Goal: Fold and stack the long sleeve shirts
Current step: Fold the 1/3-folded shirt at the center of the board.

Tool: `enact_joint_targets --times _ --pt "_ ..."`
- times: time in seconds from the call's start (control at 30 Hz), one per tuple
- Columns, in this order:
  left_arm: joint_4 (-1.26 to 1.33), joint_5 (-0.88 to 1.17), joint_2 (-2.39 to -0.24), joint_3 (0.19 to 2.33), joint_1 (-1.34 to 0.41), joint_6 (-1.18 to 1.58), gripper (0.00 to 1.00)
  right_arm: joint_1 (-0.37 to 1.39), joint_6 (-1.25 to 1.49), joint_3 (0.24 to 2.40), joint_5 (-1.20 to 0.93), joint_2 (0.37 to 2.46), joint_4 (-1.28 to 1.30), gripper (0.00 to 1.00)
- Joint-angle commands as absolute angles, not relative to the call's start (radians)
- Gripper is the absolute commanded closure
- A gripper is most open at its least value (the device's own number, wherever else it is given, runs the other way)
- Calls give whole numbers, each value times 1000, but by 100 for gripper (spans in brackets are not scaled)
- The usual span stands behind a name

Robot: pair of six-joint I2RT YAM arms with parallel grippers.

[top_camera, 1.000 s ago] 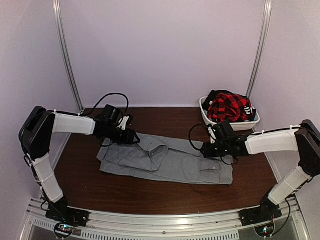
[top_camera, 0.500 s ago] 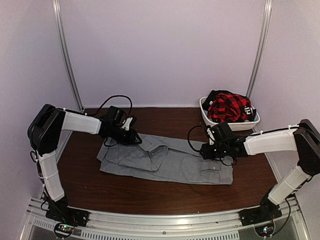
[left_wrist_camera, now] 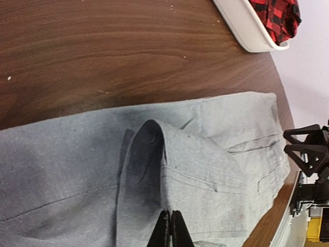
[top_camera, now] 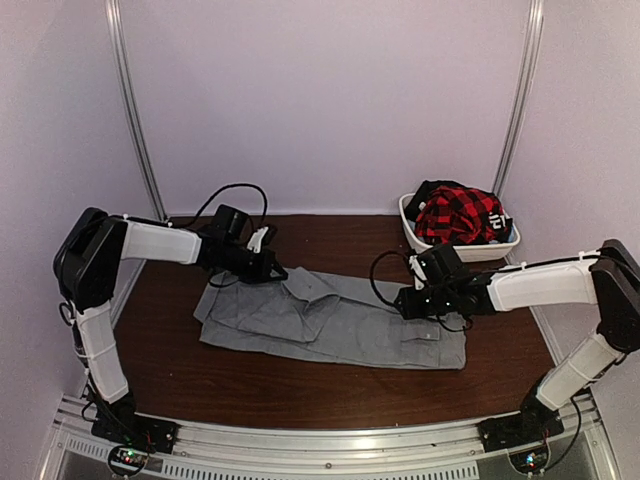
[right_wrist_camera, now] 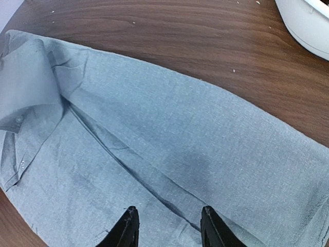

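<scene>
left hand (left_wrist_camera: 165, 227) clenched on grey shirt (top_camera: 340, 325); right hand (right_wrist_camera: 168, 215) released above it

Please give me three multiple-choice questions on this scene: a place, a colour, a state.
1. What colour is the spread shirt? A red; B grey; C white.
2. Where does the basket stand? A at the far right of the table; B at its near left; C on the shirt.
3. How is the right gripper? A open; B shut on the shirt; C shut on the basket.
Answers: 1 B, plain grey cloth; 2 A, the top view shows it far right; 3 A, a gap between its fingers.
</scene>
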State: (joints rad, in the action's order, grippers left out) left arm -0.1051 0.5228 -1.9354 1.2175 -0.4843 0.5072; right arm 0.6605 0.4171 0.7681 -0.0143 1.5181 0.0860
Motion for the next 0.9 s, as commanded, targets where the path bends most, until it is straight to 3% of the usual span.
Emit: enact_joint_targets --times 0.0,0.1,0.3,0.87 --pt "-19 675 -1886 1261 -480 586 100 702 338 823 -6 1445 82 56" --pt "-8 727 -1887 1280 -487 632 100 727 288 848 -7 1412 88 53" --pt "46 820 -1900 1314 -511 733 100 795 230 924 14 1394 102 33" --pt "407 814 -1939 1253 -614 1083 100 985 382 1086 126 1633 24 27"
